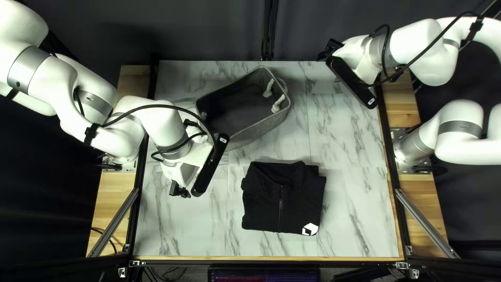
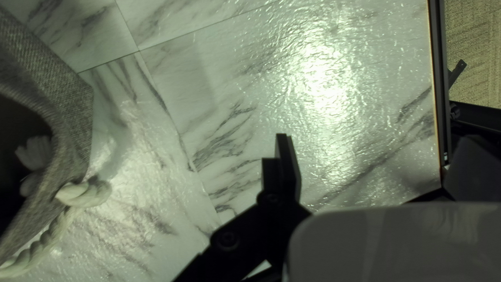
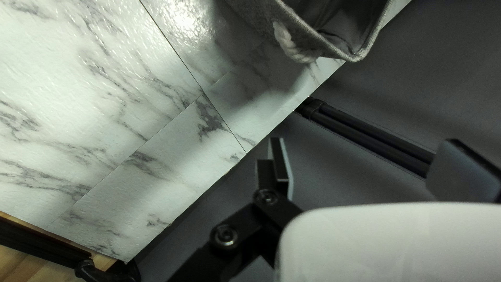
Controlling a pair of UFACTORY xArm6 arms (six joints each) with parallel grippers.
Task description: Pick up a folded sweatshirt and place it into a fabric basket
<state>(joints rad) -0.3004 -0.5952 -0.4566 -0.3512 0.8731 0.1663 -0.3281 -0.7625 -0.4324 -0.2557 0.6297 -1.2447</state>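
Note:
The folded black sweatshirt (image 1: 266,201), with a front zipper and a white logo patch, lies flat on the table. Behind it stands the grey fabric basket (image 1: 263,129) with white rope handles. My left gripper (image 1: 179,189) hangs left of the sweatshirt; in the left wrist view this gripper (image 2: 377,141) is open and holds nothing, with the basket (image 2: 70,89) off to one side. My right gripper (image 1: 329,50) is up at the table's far edge, right of the basket; in the right wrist view this gripper (image 3: 365,143) is open and empty. The basket (image 3: 250,13) shows beyond it.
The marble-patterned table (image 1: 344,130) has dark rails along its sides. My left forearm (image 1: 159,122) reaches over the table's left part, partly in front of the basket. A dark curtain (image 1: 209,31) and a vertical post (image 1: 269,31) stand behind the far edge.

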